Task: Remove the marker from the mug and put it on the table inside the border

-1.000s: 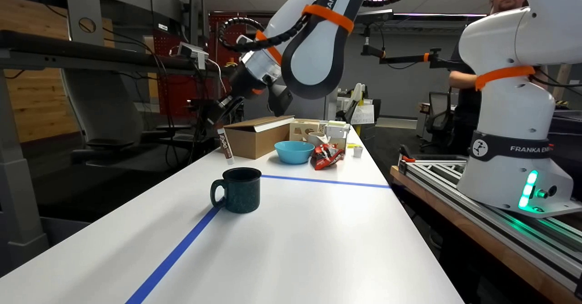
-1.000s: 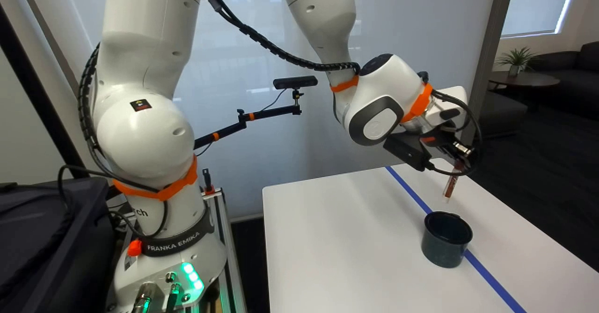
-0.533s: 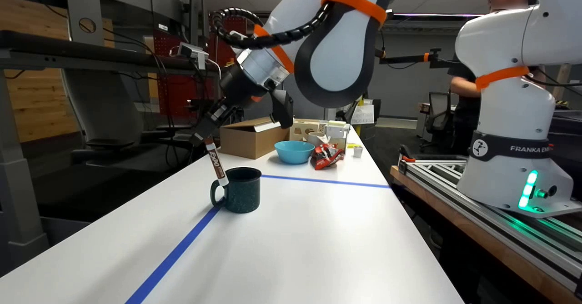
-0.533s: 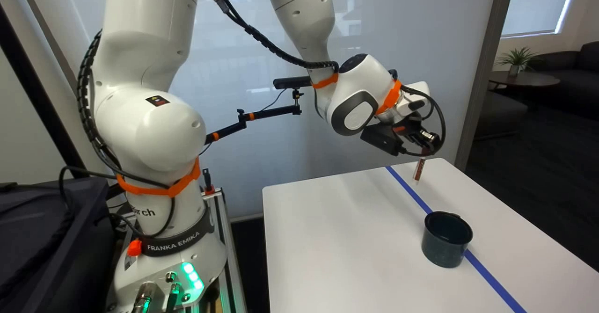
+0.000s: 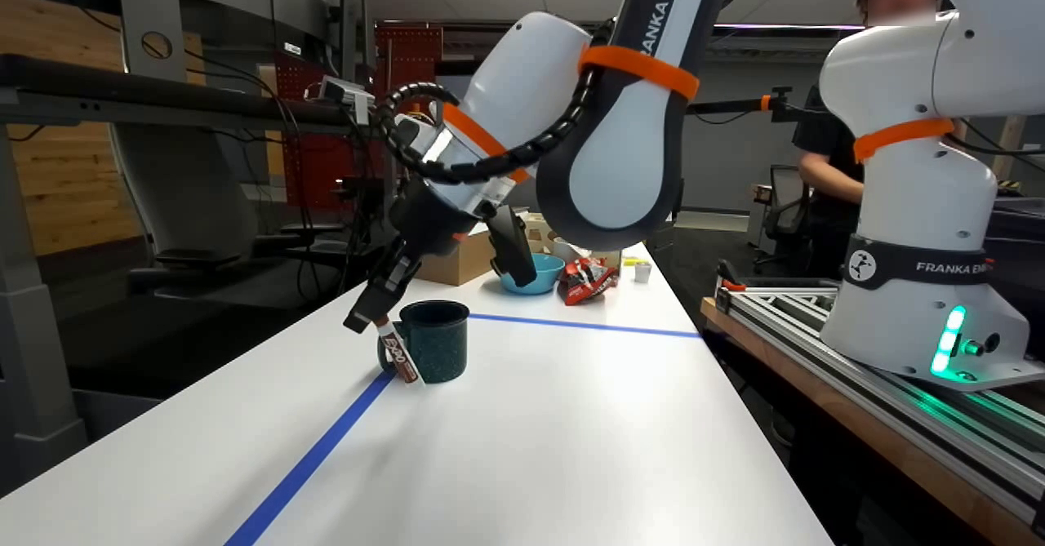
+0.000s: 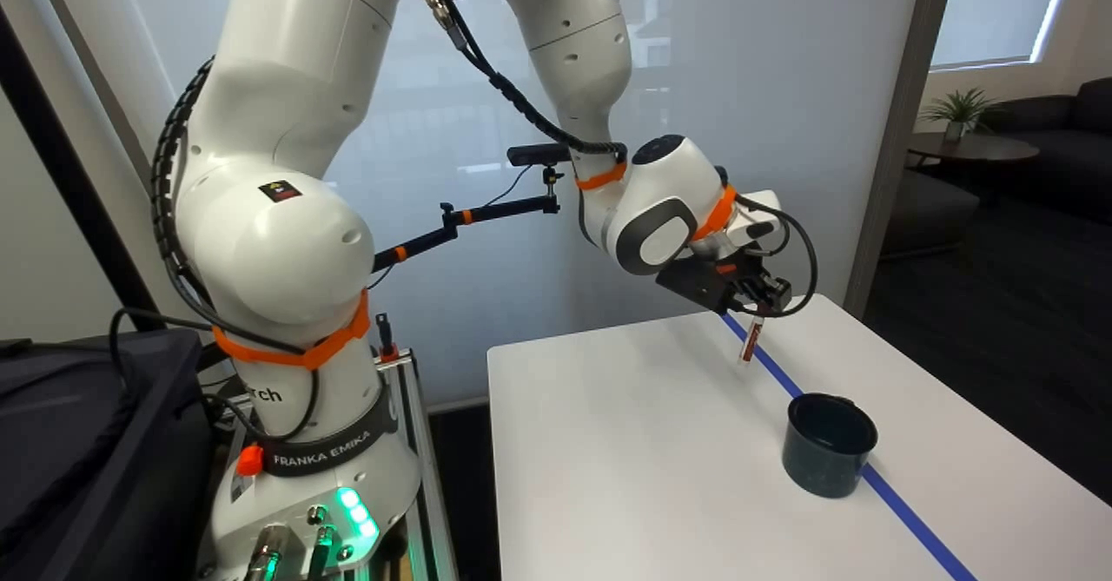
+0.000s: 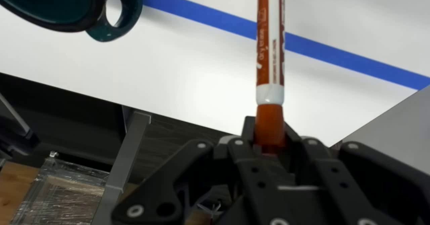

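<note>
Surface [image 5: 588,440]: white, smooth, long; carries everything below down to the cup.
Border: blue tape, long strip [image 5: 314,448] lengthwise, crosswise strip [image 5: 584,325] beyond the mug in an exterior view.
Mug [image 5: 441,352]: dark teal, upright, handle over the long strip.
Marker [image 7: 270,40]: brown and white, out of the mug, tilted, free end down; crosses in front of the long strip in the wrist view. Can't tell if the tip touches the surface.
Jaws: clamped on the marker's brown end.
Far end: cardboard box [image 5: 457,264], light-blue bowl [image 5: 549,273], red bag [image 5: 586,281], small white cup [image 5: 642,273]. Box and bowl partly hidden.
Room, desk side: office chair [image 5: 192,195], red pegboard [image 5: 416,60].
Room, base side: person [image 5: 829,166] in dark shirt behind robot base [image 5: 906,313], face blurred; green lights [image 5: 947,340] on.
Room, lounge side: dark sofa [image 6: 1055,142], potted plant [image 6: 963,110].
</note>
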`<state>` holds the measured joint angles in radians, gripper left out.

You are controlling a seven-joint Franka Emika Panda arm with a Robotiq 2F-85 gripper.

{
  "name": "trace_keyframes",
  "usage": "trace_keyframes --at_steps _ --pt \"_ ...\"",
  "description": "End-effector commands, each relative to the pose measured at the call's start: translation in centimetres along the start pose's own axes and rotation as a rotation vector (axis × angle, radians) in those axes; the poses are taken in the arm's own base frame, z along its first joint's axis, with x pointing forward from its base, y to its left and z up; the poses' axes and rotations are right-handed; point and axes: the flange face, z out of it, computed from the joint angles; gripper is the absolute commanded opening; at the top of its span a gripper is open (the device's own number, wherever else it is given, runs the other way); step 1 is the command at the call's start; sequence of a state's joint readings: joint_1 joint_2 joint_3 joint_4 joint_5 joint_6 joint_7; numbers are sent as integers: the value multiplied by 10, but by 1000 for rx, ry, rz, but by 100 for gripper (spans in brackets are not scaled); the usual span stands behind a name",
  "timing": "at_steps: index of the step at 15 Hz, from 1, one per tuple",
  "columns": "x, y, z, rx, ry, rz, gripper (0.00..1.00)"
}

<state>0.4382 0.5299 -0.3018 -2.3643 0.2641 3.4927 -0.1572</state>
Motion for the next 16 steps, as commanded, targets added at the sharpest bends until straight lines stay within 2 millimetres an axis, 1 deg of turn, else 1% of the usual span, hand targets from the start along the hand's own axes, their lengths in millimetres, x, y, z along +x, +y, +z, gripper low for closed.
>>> trace_keyframes --at_steps 1,5,9,12,14,15,16 --pt "-12 3 37 27 -46 -30 5" --pt "-27 8 70 51 -86 -67 5" --pt "-35 14 94 52 -98 -91 5" --pt "-37 18 104 42 -100 -96 5" --pt "-35 17 107 39 -98 -95 5" --pt "-34 17 107 33 -100 -93 42" --pt "-31 17 106 32 -94 -92 46"
